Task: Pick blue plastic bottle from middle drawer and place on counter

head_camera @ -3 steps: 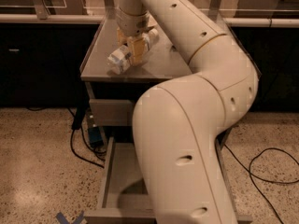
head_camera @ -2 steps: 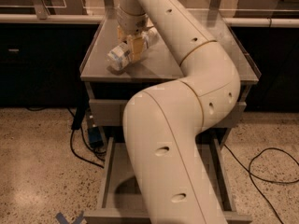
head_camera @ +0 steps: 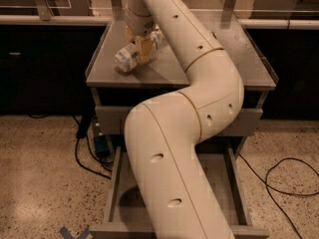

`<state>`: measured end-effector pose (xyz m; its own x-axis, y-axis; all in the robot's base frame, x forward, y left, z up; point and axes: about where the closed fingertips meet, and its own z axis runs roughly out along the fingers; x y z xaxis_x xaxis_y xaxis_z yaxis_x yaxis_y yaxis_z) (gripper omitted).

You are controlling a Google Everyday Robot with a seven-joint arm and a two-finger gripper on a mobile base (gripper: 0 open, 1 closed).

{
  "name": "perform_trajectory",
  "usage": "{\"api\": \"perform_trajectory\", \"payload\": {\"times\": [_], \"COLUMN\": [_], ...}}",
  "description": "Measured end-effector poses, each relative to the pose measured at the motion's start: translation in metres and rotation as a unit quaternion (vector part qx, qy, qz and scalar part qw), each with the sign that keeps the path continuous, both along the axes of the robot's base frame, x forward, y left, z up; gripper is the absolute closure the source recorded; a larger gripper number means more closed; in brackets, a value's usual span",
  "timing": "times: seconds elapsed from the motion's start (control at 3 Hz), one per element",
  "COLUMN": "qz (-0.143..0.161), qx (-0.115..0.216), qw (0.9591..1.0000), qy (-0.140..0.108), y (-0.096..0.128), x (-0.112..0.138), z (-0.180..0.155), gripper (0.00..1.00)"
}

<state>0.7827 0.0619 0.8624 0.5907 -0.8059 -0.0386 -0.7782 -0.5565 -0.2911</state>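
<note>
The blue plastic bottle lies tilted on its side at the left part of the counter, cap end toward the front left, its lower end on or just above the surface. My gripper reaches down from the long white arm and is shut on the bottle's rear half, its yellowish fingers on either side. The middle drawer stands pulled open below the cabinet. My arm hides most of its floor, and the bare part that shows holds nothing.
The counter has slim raised rims at its sides. A closed drawer front sits under it. Black cables lie on the speckled floor at right and left. A blue tape cross marks the floor. Dark cabinets stand on both sides.
The arm's elbow has swung lower and to the left. The gripper and the bottle stay at almost the same place on the counter.
</note>
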Motion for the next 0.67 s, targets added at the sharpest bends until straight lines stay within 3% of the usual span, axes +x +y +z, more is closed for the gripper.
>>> {"api": "perform_trajectory", "payload": {"times": [0.33,0.67], "qz": [-0.004,-0.004], "qx": [0.0,0.0], "qw": [1.0,1.0], "qy": [-0.003,-0.003], "y": [-0.0004,-0.0004], "x": [0.0035,0.0035], "z": [-0.0009,-0.0009], "gripper": [1.0,0.82]}}
